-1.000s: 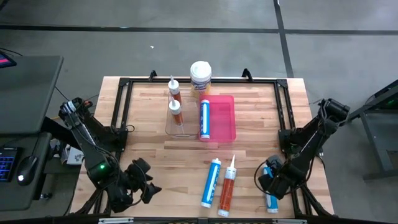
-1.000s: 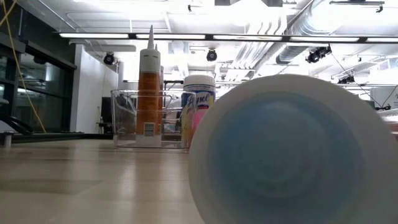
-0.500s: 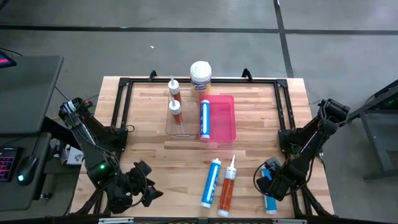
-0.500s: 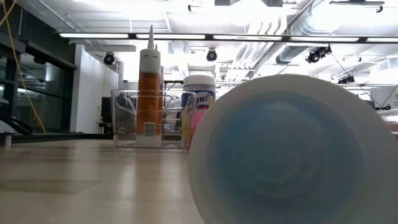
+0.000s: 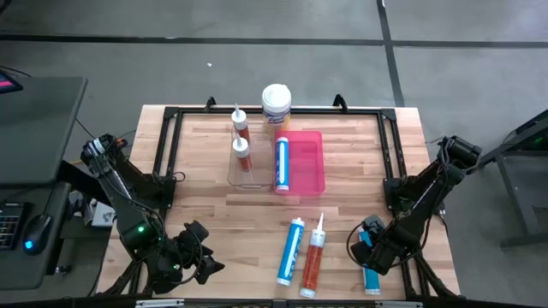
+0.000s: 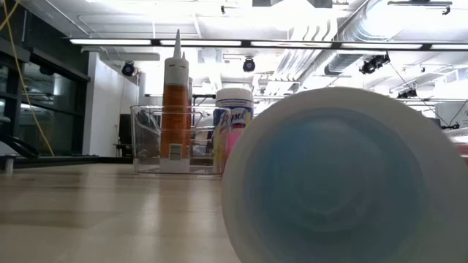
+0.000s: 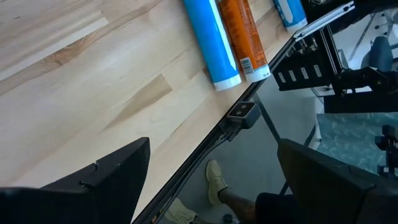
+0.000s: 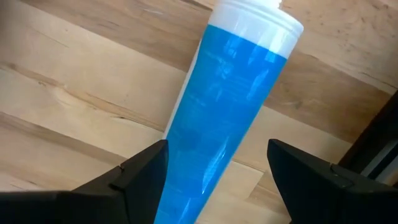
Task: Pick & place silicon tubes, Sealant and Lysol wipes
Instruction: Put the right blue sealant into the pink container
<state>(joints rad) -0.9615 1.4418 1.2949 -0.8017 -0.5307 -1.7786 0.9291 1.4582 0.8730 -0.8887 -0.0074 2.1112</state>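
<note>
A blue cartridge (image 8: 227, 106) lies flat on the table at the near right, also seen in the high view (image 5: 373, 275). My right gripper (image 8: 227, 180) is open just above it, one finger on each side; I cannot tell whether they touch it. My left gripper (image 7: 217, 186) is open and empty at the near left (image 5: 193, 257). A blue cartridge (image 5: 290, 251) and an orange one (image 5: 314, 257) lie side by side near the front edge. The Lysol wipes (image 5: 276, 104) stand upright at the far edge. The blue cartridge's round base (image 6: 344, 175) fills the low view.
A clear bin (image 5: 245, 162) holds two upright orange cartridges (image 5: 241, 137). Beside it a pink tray (image 5: 306, 162) holds one blue cartridge (image 5: 281, 164). A black frame (image 5: 387, 145) runs around the table. A person's shoe (image 7: 214, 180) shows below the front edge.
My right gripper has edged a little toward the table's left over the blue cartridge. That cartridge has shifted slightly to the left too; the others have stayed where they were.
</note>
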